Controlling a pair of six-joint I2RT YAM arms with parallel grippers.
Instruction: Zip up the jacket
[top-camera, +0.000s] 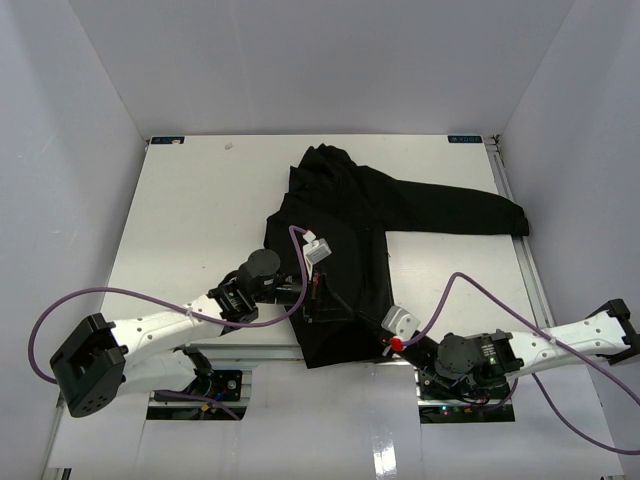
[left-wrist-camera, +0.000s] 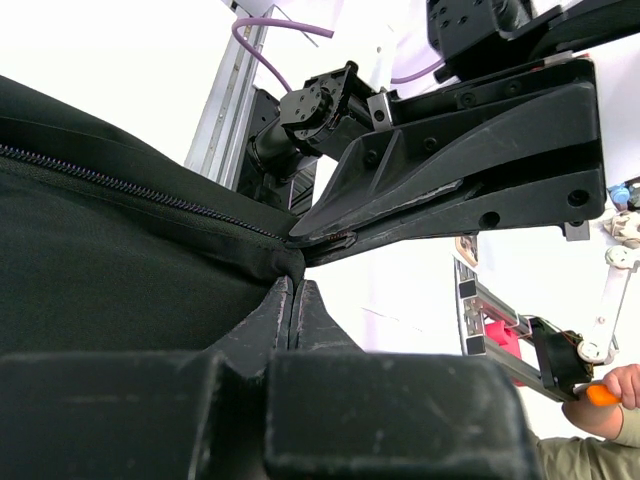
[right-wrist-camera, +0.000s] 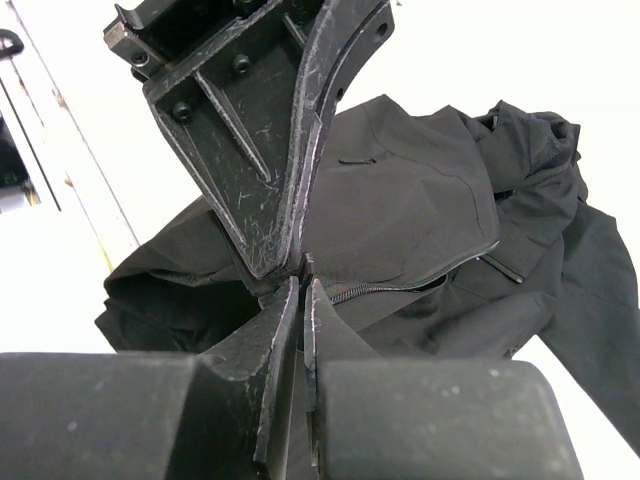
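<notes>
the jacket (top-camera: 350, 220) lies spread on the white table (top-camera: 200, 200), with its hood end away from the arms and its hem toward them. one sleeve (top-camera: 460, 215) is stretched out to the jacket's right.

both tools meet at the jacket's near hem, on the front opening. the left gripper (left-wrist-camera: 290, 290) comes in from the jacket's left and is clamped tight on a fold of the black cloth just beside the zipper (left-wrist-camera: 130, 185). the right gripper (right-wrist-camera: 303, 288) reaches in from the jacket's right. its jaws are pressed together on the zip edge at the bottom end of the teeth, and its tips almost touch the left gripper's tips. whether it has the slider itself or only cloth, i cannot tell — the fingertips cover that spot in both wrist views.

from above, the two wrists and their white cameras hang over the jacket's lower front and hide the hem end of the zipper.

around the jacket:
- a purple cable (top-camera: 120, 291) loops off the left arm on the jacket's left.
- a second cable (top-camera: 456, 275) arcs up from the right arm, off the jacket's near right corner.
- a metal rail (top-camera: 240, 350) runs along the table edge under the jacket's lower end, and the hem reaches over it.
- in the left wrist view a person's hand (left-wrist-camera: 625, 383) shows at the frame's edge, past the hem and beyond the right arm — something orange sits at its fingers.
</notes>
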